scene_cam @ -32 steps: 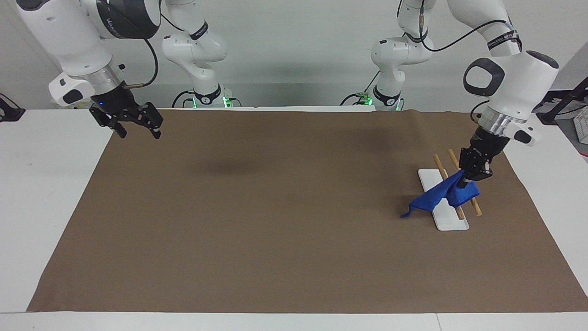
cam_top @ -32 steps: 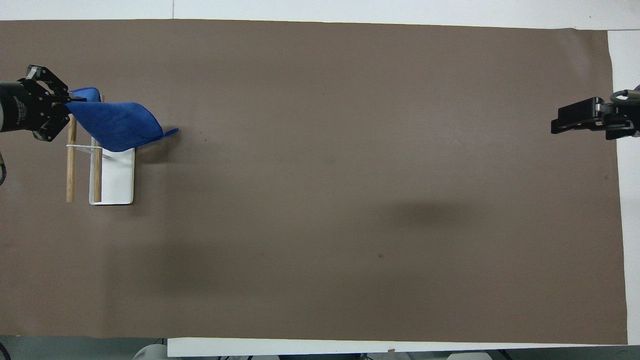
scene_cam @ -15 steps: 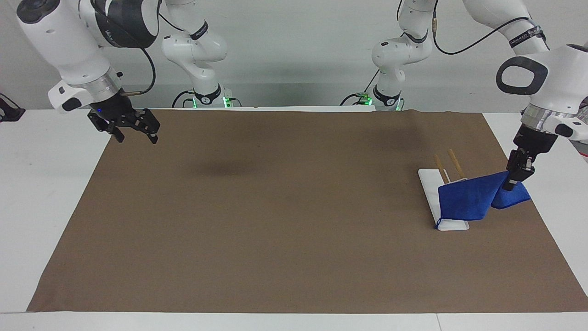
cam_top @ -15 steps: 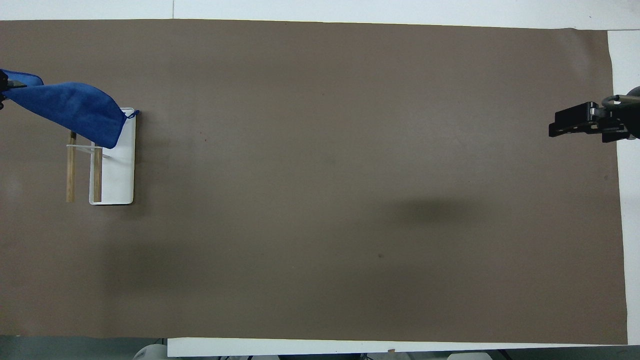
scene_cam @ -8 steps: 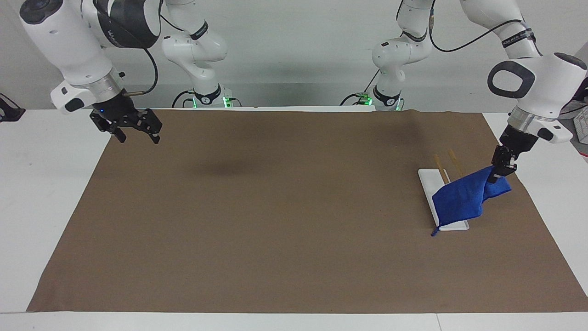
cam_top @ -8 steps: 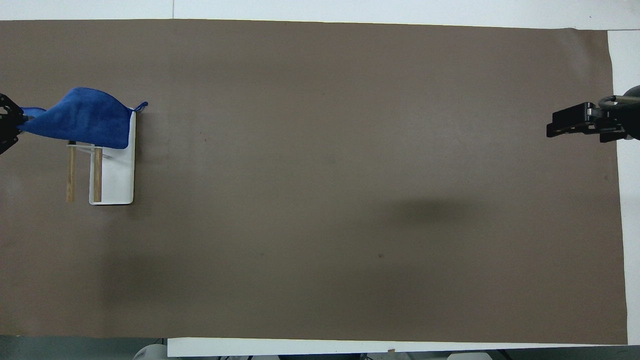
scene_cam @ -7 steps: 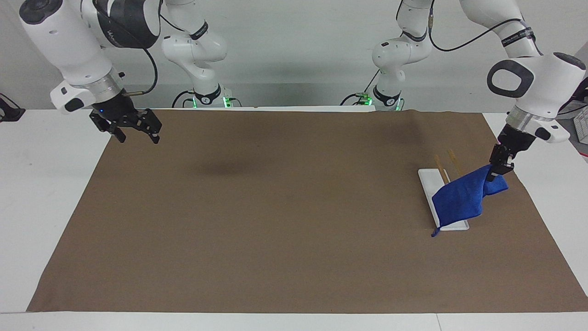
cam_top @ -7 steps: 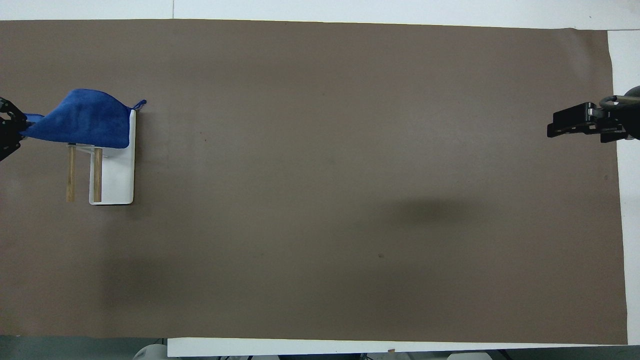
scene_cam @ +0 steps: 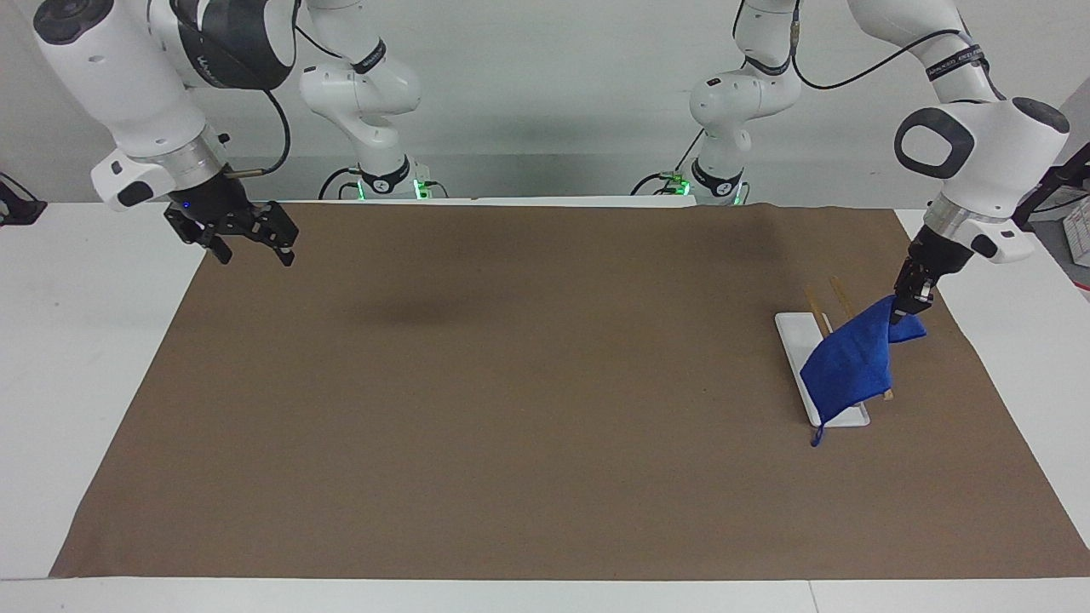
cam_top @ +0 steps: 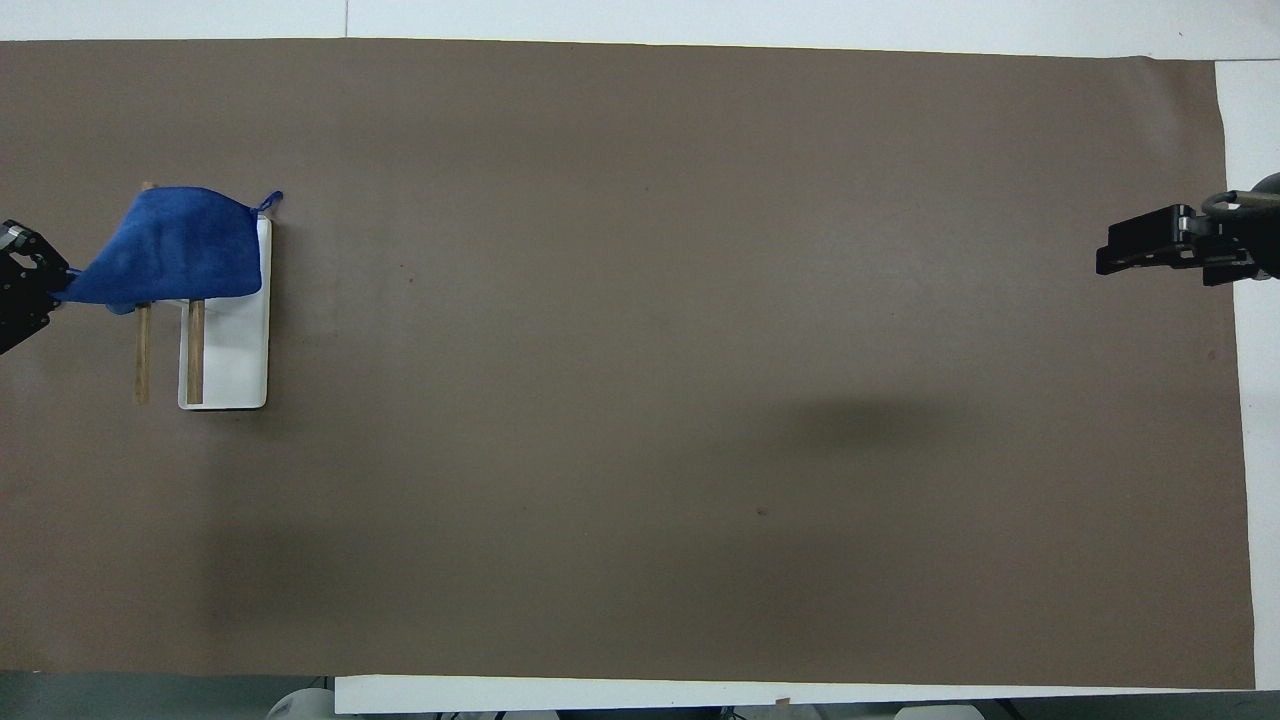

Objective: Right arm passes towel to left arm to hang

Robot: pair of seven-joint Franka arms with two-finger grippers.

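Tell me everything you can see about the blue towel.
The towel is a small, bright blue terry cloth with a thin loop hanging from its lowest corner. The left gripper pinches its top corner, so it hangs draped over the wooden bars of the rack, at the left arm's end of the table.

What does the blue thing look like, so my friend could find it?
Look on the brown mat at the left arm's end of the table, where a white rack with wooden bars stands. The towel drapes over it, pinched by the left gripper. It is the only bright blue thing.
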